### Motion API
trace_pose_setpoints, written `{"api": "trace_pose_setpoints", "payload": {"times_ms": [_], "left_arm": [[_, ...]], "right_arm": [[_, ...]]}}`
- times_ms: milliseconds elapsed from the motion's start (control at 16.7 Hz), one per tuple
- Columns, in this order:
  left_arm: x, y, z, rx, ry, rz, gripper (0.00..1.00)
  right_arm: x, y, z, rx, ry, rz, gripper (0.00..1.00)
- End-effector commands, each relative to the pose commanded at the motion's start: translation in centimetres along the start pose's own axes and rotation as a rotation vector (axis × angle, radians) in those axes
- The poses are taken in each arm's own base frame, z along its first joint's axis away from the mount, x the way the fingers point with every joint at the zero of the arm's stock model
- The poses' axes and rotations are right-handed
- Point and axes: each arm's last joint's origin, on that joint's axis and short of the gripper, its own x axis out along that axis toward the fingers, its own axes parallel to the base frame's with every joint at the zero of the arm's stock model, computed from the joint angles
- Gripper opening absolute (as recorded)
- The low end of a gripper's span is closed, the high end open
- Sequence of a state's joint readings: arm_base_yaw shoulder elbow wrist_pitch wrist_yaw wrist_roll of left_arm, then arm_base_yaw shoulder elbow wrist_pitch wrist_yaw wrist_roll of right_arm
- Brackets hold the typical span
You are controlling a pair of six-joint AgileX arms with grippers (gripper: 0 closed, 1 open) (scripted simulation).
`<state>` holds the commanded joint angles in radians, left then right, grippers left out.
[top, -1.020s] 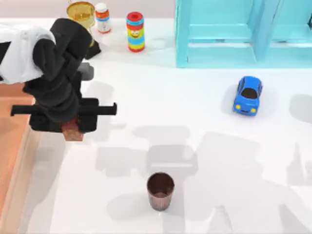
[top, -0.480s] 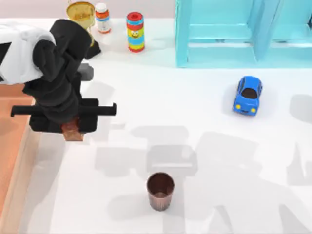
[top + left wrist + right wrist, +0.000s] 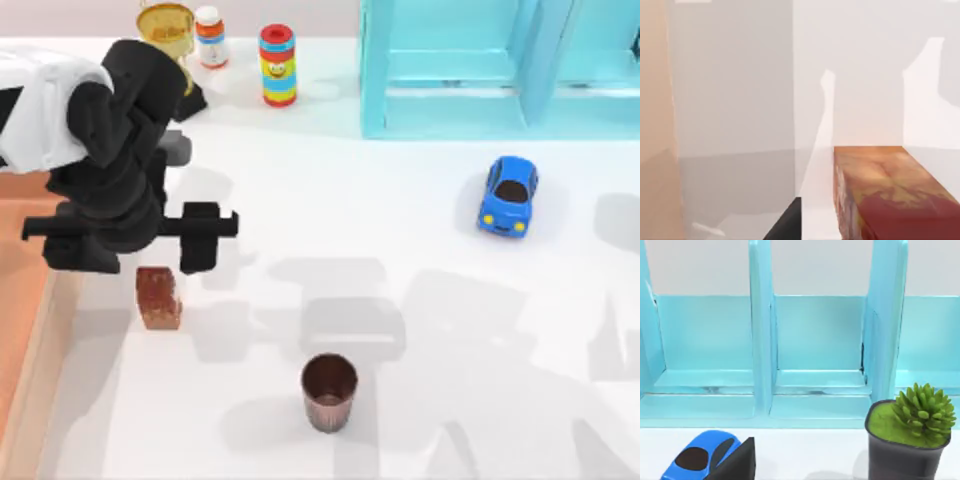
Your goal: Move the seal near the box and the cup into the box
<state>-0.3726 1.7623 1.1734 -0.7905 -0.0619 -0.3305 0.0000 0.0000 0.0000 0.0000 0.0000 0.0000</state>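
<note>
Left gripper [image 3: 130, 245] hangs with fingers spread above the seal [image 3: 159, 297], which stands upright just beside the box [image 3: 30, 330]. Lifting carelessly, a finger could clip the seal and topple it.

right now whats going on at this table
The left gripper hangs open just above the seal, which stands upright on the table next to the box at the left edge. Its fingers are spread and not touching the block. The cup stands alone near the front of the table, not yet in the box. The right gripper faces the turquoise shelf, beside the blue toy car.
</note>
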Motion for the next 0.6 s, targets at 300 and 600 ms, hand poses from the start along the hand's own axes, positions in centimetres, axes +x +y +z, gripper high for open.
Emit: {"api": "trace_pose_setpoints", "payload": {"times_ms": [300,600], "left_arm": [[0.00,0.00,0.00,0.000,0.000,0.000,1.00],[-0.10,-0.08,0.01,0.002,-0.001,-0.001,1.00]], "right_arm": [[0.00,0.00,0.00,0.000,0.000,0.000,1.00],[0.00,0.00,0.00,0.000,0.000,0.000,1.00]]}}
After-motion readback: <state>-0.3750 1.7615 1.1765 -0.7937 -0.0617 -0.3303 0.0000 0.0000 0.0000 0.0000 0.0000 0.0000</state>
